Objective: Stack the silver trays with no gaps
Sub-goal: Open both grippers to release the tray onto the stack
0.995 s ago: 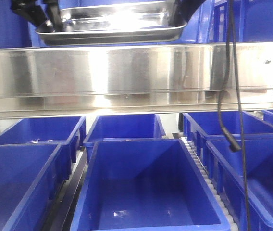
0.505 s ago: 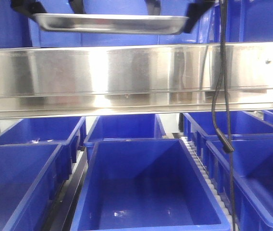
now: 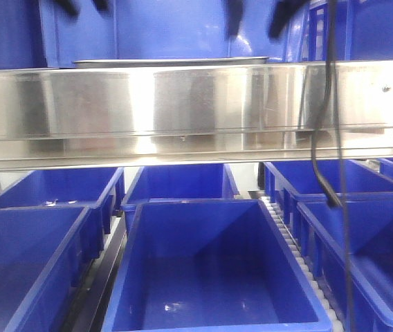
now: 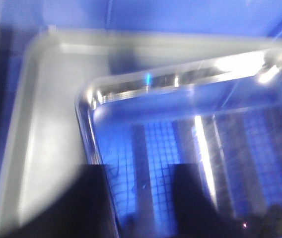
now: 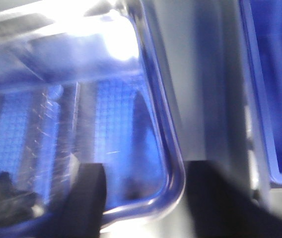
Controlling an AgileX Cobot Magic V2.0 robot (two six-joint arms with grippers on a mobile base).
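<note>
A silver tray (image 3: 169, 61) lies flat on the shelf, and only its thin rim shows above the rail in the front view. In the left wrist view the tray (image 4: 190, 144) rests on a grey surface, with layered rims along its far edge. My left gripper (image 4: 140, 201) is open; one finger is over the tray's left rim and the other is inside the pan. My right gripper (image 5: 146, 198) is open too, its jaws straddling the near right corner of the tray (image 5: 106, 124). From the front, both the left gripper (image 3: 82, 5) and the right gripper (image 3: 255, 15) hang just above the tray, apart from it.
A long brushed-steel shelf rail (image 3: 196, 104) runs across in front of the tray. Several blue bins (image 3: 210, 263) sit below it, and more blue crates stand behind. A black cable (image 3: 328, 138) hangs at the right. A blue bin (image 5: 275, 99) stands right of the tray.
The tray, held tilted above the rail a second ago, has come down level and now sits behind the rail. Both grippers have let go and lifted slightly.
</note>
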